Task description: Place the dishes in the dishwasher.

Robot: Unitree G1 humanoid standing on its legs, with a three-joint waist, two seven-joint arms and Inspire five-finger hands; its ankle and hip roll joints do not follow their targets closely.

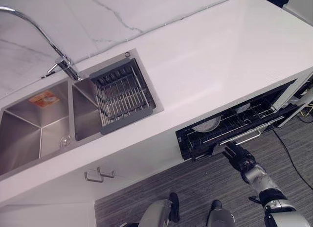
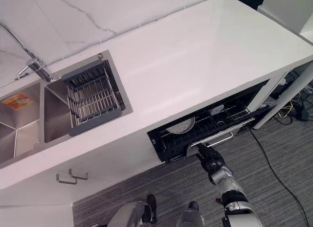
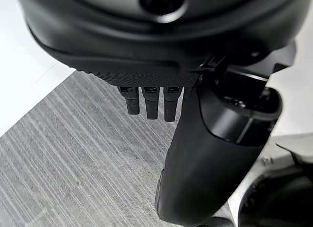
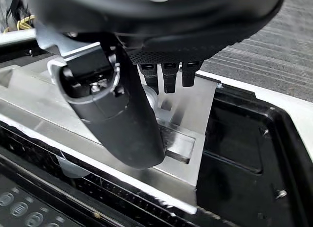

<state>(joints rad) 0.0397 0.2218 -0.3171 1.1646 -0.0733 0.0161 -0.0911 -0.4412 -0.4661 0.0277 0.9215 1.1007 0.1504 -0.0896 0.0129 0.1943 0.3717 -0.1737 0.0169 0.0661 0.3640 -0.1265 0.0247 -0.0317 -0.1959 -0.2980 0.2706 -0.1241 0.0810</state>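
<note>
Under the white counter (image 1: 220, 56) the dishwasher drawer (image 1: 195, 139) stands partly pulled out, its wire rack showing. A pale round plate (image 1: 206, 124) rests in the rack, with a smaller white dish (image 2: 215, 109) further right. My right hand (image 1: 238, 157) is at the drawer's silver front panel (image 4: 190, 109), just below its bar handle (image 2: 215, 140). Its fingers (image 4: 168, 75) are straight against the panel and the thumb lies alongside, holding nothing. My left hand (image 3: 210, 153) hangs open over the grey carpet, away from the dishwasher.
A double steel sink (image 1: 34, 124) sits at the left of the counter with a dark dish rack (image 1: 122, 95) in one basin and a curved faucet (image 1: 49, 41) behind. Cabinet handles (image 1: 98, 175) are below. Cables (image 2: 288, 109) lie on the floor at right.
</note>
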